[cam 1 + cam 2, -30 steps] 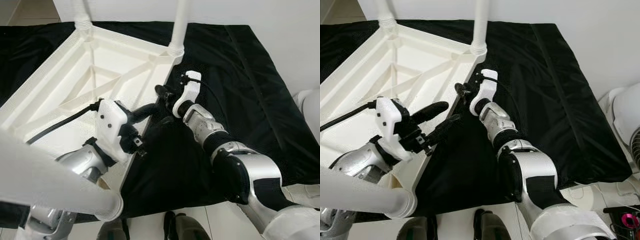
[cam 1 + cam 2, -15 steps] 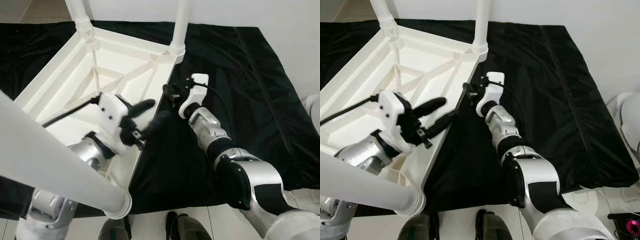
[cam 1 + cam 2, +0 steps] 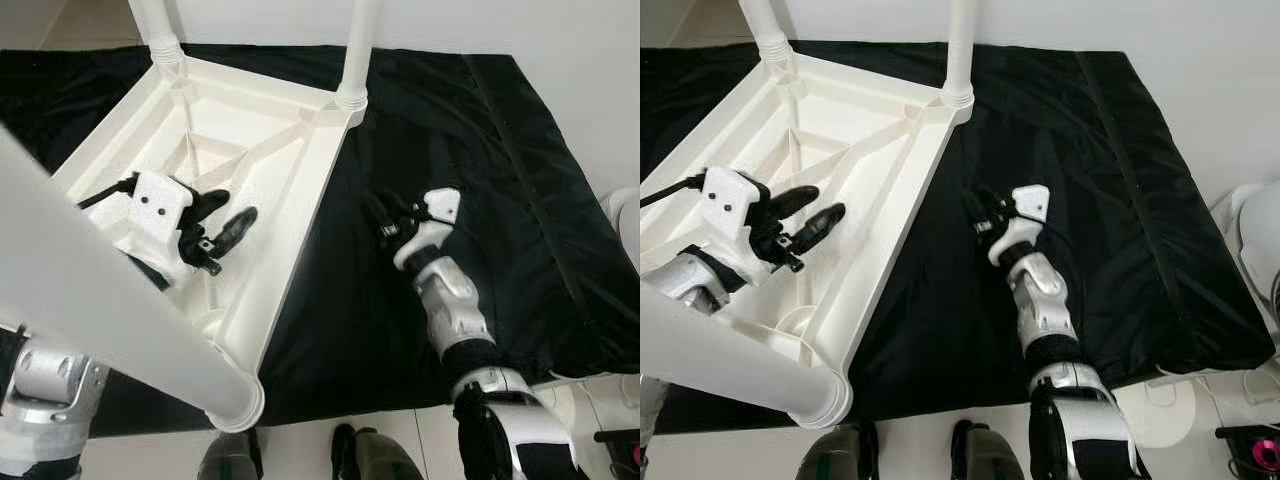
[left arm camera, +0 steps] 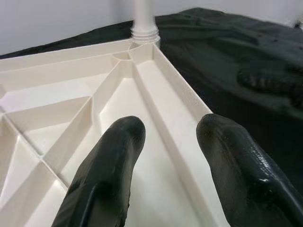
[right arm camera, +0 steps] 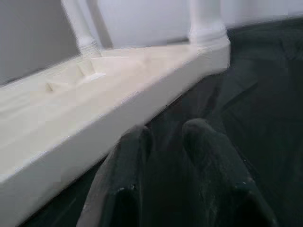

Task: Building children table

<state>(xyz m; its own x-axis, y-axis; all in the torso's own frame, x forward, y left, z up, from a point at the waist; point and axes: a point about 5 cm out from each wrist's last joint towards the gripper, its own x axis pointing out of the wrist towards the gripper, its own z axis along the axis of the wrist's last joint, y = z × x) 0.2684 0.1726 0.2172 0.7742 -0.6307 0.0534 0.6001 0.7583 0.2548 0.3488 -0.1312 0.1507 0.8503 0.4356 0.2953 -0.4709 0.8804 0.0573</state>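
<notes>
**Upturned children's table on black cloth, both grippers free of it**

Nearest the camera, a thick white table leg [image 3: 120, 330] crosses the lower left of the head views, blurred by closeness, ending in a ringed collar at the table's near corner. Beside it, low at the frame edge, are the robot's dark feet [image 3: 980, 455] on a pale tiled floor [image 3: 300, 450].

The white plastic children's table [image 3: 890, 200] lies upside down on a black cloth [image 3: 500, 200] that covers the surface under it. Its ribbed underside faces up, with diagonal braces running between the rim walls.

The left gripper [image 3: 222, 215] hangs over the hollow underside, inside the rim, on the robot's left. Its two black fingers [image 4: 109, 170] are spread apart with nothing between them; in the left wrist view they point along the inner rim wall toward a far corner socket.

The right gripper [image 3: 385, 215] sits over the black cloth, apart from the table's right rim and clear of it. In the right wrist view its fingers [image 5: 208, 151] lie close together with only a narrow gap and hold nothing, with the table's outer wall beyond them.

Farther back, two more white legs stand upright in the far corners of the table: one at the far left corner [image 3: 155, 25], one at the far right corner [image 3: 355, 50]. Behind them is a plain white wall [image 3: 500, 25].
</notes>
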